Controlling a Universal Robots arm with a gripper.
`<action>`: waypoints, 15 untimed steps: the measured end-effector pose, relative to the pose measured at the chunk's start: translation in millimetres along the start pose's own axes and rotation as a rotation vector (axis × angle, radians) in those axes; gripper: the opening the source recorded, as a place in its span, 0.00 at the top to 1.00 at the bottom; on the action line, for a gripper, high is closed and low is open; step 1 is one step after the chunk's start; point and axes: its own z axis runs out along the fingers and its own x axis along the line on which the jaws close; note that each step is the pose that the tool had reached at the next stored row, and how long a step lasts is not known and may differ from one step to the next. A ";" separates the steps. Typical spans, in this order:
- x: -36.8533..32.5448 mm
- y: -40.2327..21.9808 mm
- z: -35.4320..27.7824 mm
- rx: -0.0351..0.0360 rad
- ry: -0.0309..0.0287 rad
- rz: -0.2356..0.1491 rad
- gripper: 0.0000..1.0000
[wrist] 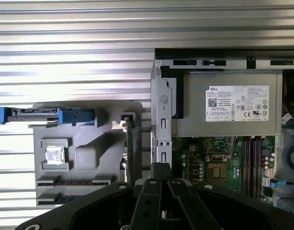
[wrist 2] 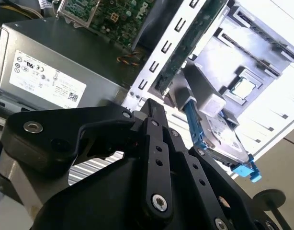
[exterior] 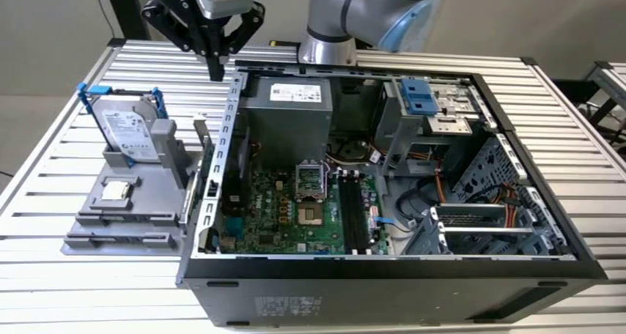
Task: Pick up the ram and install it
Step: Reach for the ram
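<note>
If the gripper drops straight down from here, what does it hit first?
The gripper would probably meet the computer case's side wall first, not the expansion card standing beside it in the grey holder; depth is unclear.

On the desk [exterior: 49, 202], the open computer case [exterior: 391, 283] lies toward the exterior view's right; the holder [exterior: 117, 224] sits just beside it on that view's left. In the holder: hard drive [exterior: 125, 129] at the far end, processor [exterior: 116, 191] nearer, expansion card on edge along the case wall. The pincer [exterior: 215, 74] hangs above the case's far left corner.
</note>
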 end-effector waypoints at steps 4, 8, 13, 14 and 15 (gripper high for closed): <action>12.0 -0.4 -0.2 0.0003 0.0002 -0.004 1.00; 23.8 -0.9 -0.5 0.0006 0.0003 -0.009 1.00; 38.5 -1.4 -0.8 0.0010 0.0007 -0.015 1.00; 41.6 -1.5 -0.8 0.0011 0.0006 -0.017 1.00; 44.6 -1.7 -0.9 0.0012 0.0007 -0.018 1.00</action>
